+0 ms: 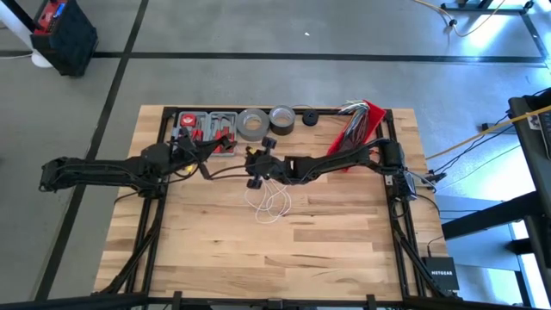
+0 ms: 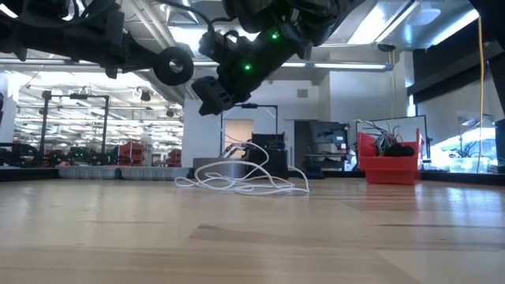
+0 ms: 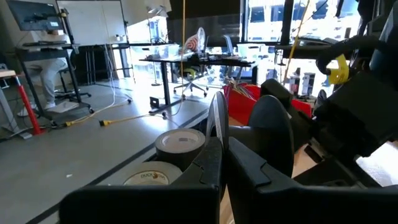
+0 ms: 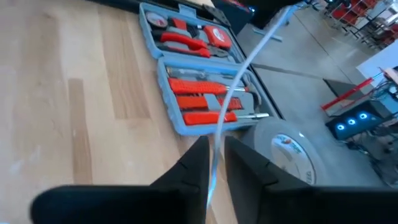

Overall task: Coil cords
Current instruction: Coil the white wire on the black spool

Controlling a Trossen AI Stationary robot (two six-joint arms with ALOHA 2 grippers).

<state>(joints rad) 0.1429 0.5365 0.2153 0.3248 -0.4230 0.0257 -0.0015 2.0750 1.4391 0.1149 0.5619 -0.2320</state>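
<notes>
On the desk [image 1: 344, 250], the white cord [image 1: 269, 203] lies as a loose tangle of loops, just below and slightly toward the near edge from both sets of jaws. A strand rises from it to the right gripper [image 1: 256, 165], whose jaws are nearly closed on the strand, running lengthwise between the fingers and out past the tips. The left gripper [image 1: 225, 143] hangs close beside, jaws shut on a round black object. The right arm is nearer the pile.
</notes>
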